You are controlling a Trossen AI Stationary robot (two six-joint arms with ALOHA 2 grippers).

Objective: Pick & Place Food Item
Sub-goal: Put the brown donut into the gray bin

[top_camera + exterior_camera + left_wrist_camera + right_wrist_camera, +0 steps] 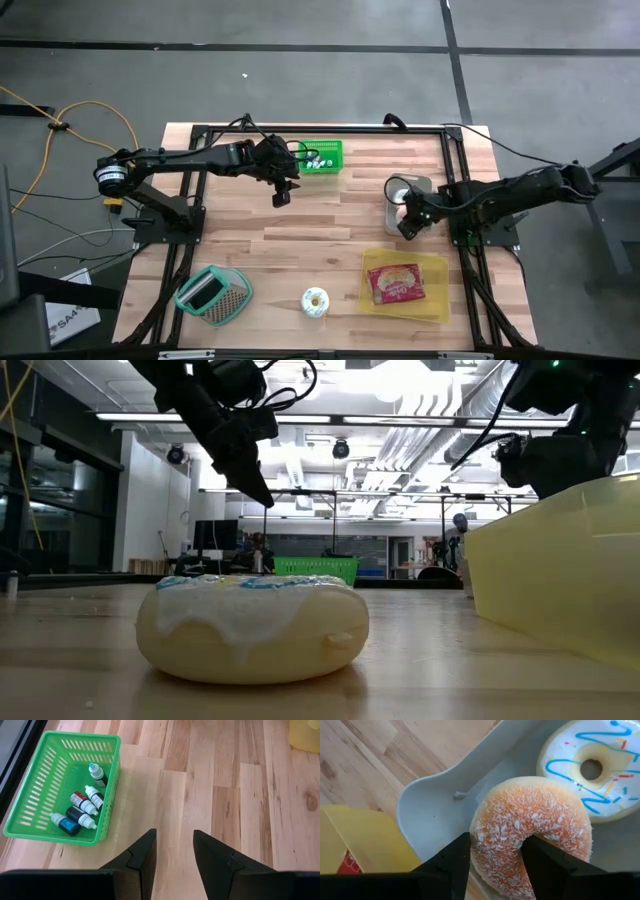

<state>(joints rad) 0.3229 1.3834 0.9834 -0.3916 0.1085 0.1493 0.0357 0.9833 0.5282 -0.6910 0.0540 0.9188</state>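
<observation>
An orange, flake-coated donut (530,827) sits between the fingers of my right gripper (495,840), which is shut on it over a grey tray (427,807) at the table's right (408,190). A second donut (592,767), iced white with blue lines, lies flat in that tray. A third white-iced donut (315,301) rests flat on the table near the front edge (252,625). The yellow tray (405,290) holds a red packet (397,283). My left gripper (174,835) hangs open over bare wood beside the green basket (62,790). My right gripper pinches the orange donut's ring (495,832). One finger (455,857) is on the outer rim and the other (540,855) stands where the hole is. The fingers come steeply from above. The donut is tilted over the grey tray; whether it is lifted clear does not show.
The green basket (322,156) at the far middle holds several small dropper bottles (82,810). A teal and grey basket-like thing (213,295) lies at the near left. Bare wood lies between the two arms and in front of the left gripper (281,196).
</observation>
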